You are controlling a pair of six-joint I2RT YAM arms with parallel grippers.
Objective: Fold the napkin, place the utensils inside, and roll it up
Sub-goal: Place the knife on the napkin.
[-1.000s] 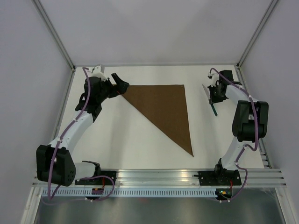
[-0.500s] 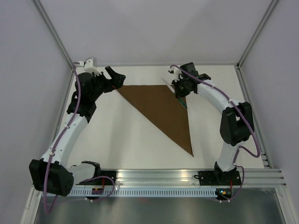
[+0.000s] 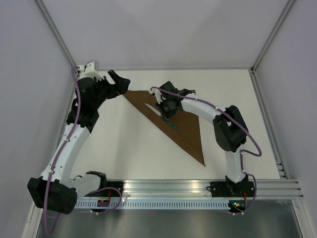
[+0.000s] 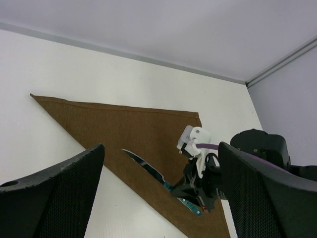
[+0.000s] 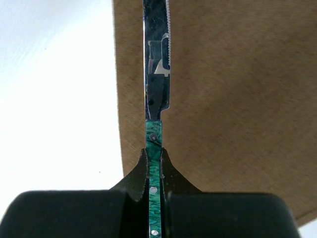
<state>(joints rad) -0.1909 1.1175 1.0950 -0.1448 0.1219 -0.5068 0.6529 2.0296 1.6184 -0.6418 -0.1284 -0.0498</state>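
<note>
Within the last second the right gripper swings in from the far right of the table and now sits over the napkin. Its fingers are clamped on the teal handle of the knife. The blade runs straight out ahead of the fingertips, just inside the folded diagonal edge; whether it touches the cloth I cannot tell. The left gripper — fingers wide apart, holding nothing — has drawn back, the napkin's far-left corner just ahead of its fingertips. The fold looks done, so laying the knife down is likely next.
</note>
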